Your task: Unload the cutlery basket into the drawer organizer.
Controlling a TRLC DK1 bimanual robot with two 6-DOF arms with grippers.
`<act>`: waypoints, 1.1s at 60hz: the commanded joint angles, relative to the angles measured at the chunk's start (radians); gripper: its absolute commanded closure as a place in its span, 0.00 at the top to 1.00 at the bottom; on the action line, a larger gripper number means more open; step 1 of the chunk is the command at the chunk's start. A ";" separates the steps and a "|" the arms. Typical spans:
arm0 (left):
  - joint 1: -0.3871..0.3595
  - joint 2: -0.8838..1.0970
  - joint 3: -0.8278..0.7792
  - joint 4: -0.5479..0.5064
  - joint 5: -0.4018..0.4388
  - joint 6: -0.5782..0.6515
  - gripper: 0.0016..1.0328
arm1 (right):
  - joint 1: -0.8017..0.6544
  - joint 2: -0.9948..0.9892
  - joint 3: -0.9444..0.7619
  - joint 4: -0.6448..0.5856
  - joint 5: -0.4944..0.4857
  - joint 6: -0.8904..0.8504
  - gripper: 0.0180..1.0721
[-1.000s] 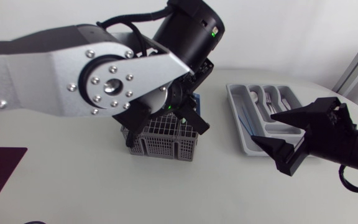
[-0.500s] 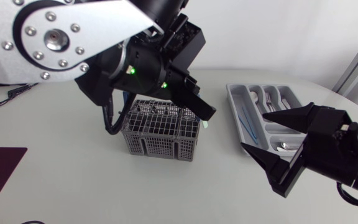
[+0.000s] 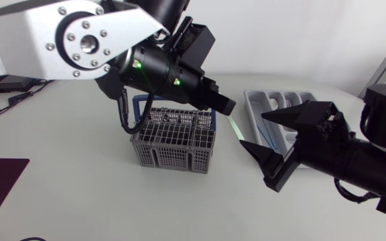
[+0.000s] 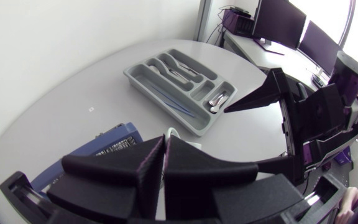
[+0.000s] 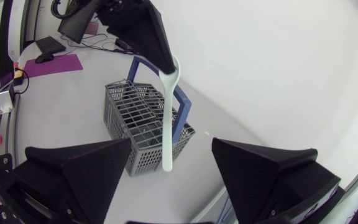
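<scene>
Some shiny metal forks and spoons are already laid in the grey plastic drawer organizer (image 3: 249,102). One pale, smooth spoon (image 5: 168,118) is pinched tight in the left gripper (image 3: 225,106), up in the air between the grey mesh cutlery basket (image 3: 173,144) and the organizer. The right gripper (image 3: 252,129) is held wide apart and empty. What is left in the basket cannot be seen.

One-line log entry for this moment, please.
left gripper: shut on white spoon, clear of cutlery basket | right gripper: open, empty, facing spoon | drawer organizer: holds some cutlery
</scene>
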State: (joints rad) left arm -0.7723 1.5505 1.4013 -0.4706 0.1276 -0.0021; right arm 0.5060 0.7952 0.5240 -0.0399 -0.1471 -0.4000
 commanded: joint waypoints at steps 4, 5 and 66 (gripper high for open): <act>0.016 0.049 0.044 0.009 0.040 -0.036 0.18 | 0.058 0.090 0.064 0.049 0.052 0.030 0.87; 0.018 0.049 0.047 0.009 0.046 -0.038 0.18 | 0.062 0.099 0.067 0.058 0.053 0.032 0.86; 0.016 0.082 0.082 -0.036 0.099 -0.056 0.18 | 0.101 0.259 0.120 0.156 0.115 -0.008 0.25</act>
State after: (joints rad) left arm -0.7593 1.6241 1.4605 -0.4995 0.2131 -0.0277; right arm 0.6033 1.0355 0.6174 0.1032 -0.0360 -0.3965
